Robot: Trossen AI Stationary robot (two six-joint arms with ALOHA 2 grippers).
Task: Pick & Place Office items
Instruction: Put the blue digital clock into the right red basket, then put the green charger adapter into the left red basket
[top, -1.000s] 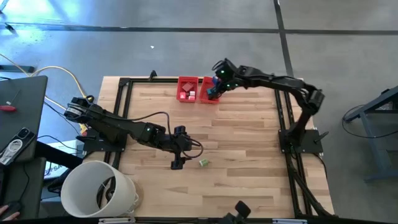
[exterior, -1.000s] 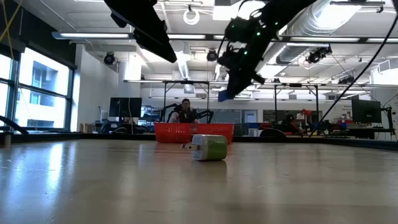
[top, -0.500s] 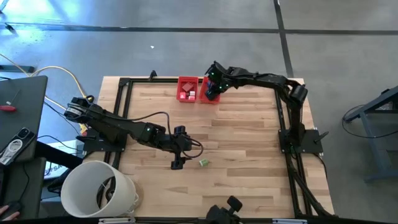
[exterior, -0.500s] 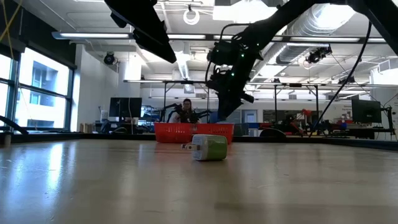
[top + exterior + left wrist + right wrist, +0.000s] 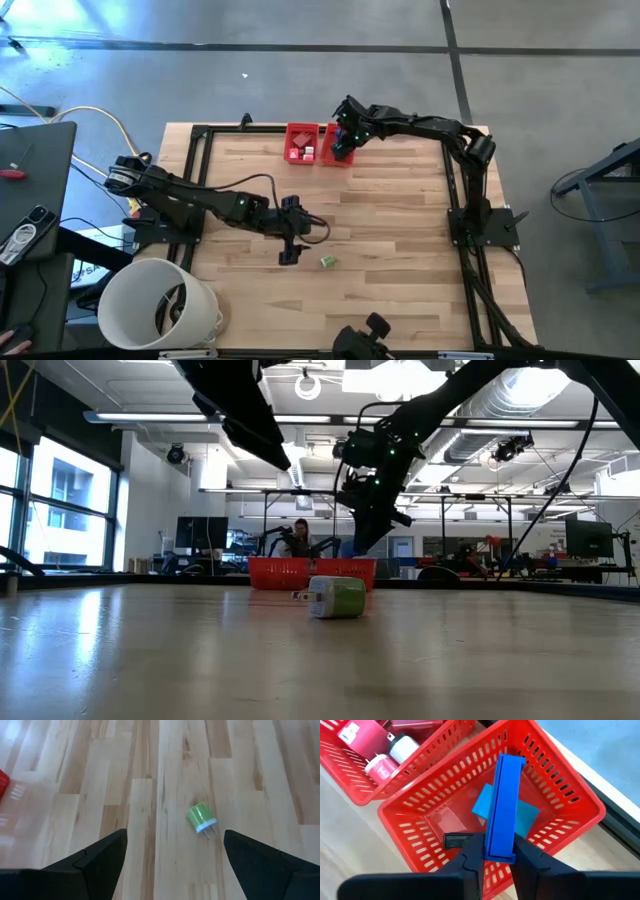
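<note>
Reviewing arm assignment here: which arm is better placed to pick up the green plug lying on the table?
The left. Its open left gripper hangs right beside the green plug, which lies ahead between its fingers. The right gripper is far off over a red bin, shut on a blue piece.

Premises: a robotics laboratory in a large open industrial hall; evidence follows — exposed silver ductwork (image 5: pixel 520 400) and strip lighting run across the ceiling; tall windows (image 5: pixel 60 510) line the left wall; monitors (image 5: pixel 200 532) stand on benches at the far side, where a person (image 5: pixel 300 538) sits; the floor (image 5: pixel 300 80) is bare grey concrete with taped lines; a wooden table (image 5: pixel 380 220) in a black metal frame carries two fixed robot arms — cables (image 5: pixel 90 115) trail off at the left.
</note>
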